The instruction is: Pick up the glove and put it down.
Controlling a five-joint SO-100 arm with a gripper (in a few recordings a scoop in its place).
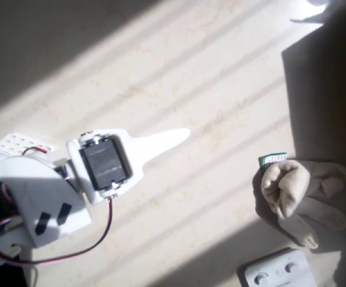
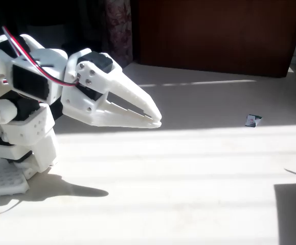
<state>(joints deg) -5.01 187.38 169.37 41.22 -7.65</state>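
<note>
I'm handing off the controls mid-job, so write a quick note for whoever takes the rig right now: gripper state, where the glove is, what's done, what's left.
Gripper: shut, holding nothing, held above the table near the arm's base, pointing toward the glove's side.
Glove: lying crumpled on the table at the right edge of the overhead view, green-and-white label at its upper left, well clear of the gripper. A white device with round buttons sits just below it; leave it.
Done: the glove is picked up and set down, no longer gripped.
Left: just draw the arm back.
</note>
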